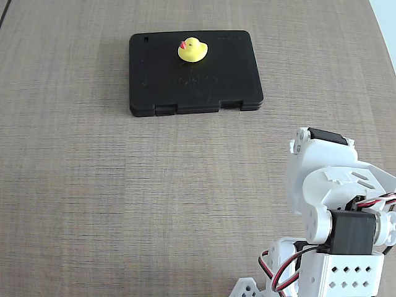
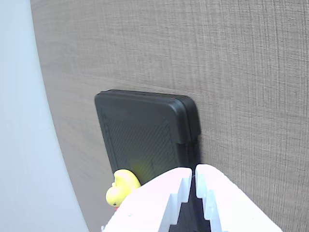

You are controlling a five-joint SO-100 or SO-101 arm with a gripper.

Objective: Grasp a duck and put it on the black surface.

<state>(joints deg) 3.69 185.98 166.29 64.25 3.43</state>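
Observation:
The small yellow duck [image 1: 193, 50] with a red-orange beak sits upright on the far part of the black surface [image 1: 198, 86], a flat matte case lying on the wood-grain table. In the wrist view the duck [image 2: 123, 188] shows at the case's [image 2: 145, 130] lower left edge, partly hidden by a white finger. My gripper [image 2: 193, 170] enters from the bottom of the wrist view, its two white jaws closed to a thin slit with nothing between them. The folded arm [image 1: 334, 204] stands at the lower right of the fixed view, well away from the case.
The table's right edge [image 1: 387, 18] cuts across the top right corner of the fixed view, and a pale floor or wall [image 2: 24, 121] lies beyond it in the wrist view. Bare wood-grain tabletop [image 1: 124, 198] stretches between the arm and the case.

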